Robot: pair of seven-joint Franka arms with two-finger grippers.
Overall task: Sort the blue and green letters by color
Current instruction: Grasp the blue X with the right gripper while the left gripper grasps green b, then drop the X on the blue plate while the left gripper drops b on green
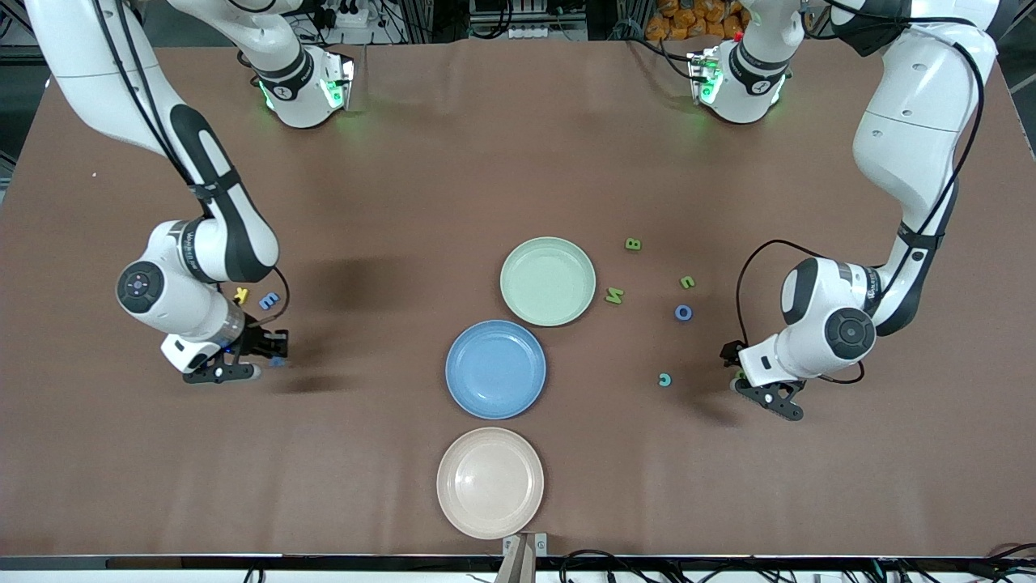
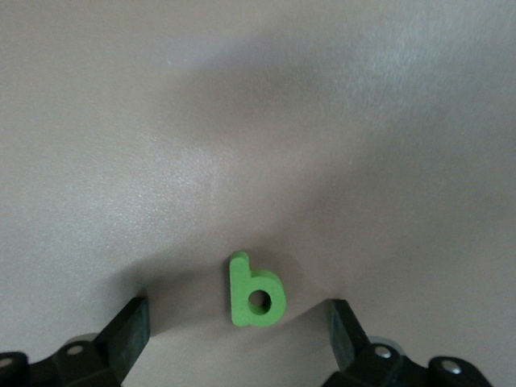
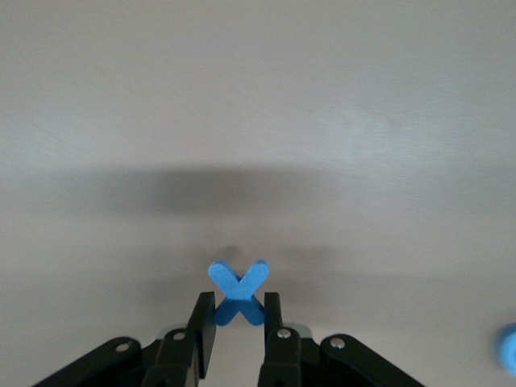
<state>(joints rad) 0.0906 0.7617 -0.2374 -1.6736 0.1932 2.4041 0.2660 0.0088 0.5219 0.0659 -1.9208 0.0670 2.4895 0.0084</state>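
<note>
My right gripper (image 1: 275, 352) is shut on a blue letter X (image 3: 239, 289), low over the table at the right arm's end; its fingers (image 3: 205, 326) pinch the X's lower half. My left gripper (image 2: 239, 339) is open, low over the table at the left arm's end (image 1: 735, 364), with a bright green letter b (image 2: 256, 292) lying between its spread fingers (image 2: 129, 326). A green B (image 1: 633, 244), a green M (image 1: 614, 295), a green U (image 1: 687, 282), a blue O (image 1: 684, 312) and a teal C-shaped letter (image 1: 664, 379) lie between the plates and the left arm. A blue m (image 1: 269, 300) lies by the right arm.
A green plate (image 1: 548, 281), a blue plate (image 1: 495, 369) and a beige plate (image 1: 490, 482) stand in a row mid-table, each nearer the front camera than the last. A yellow Y (image 1: 240, 295) lies beside the blue m. Part of another blue letter (image 3: 508, 348) shows in the right wrist view.
</note>
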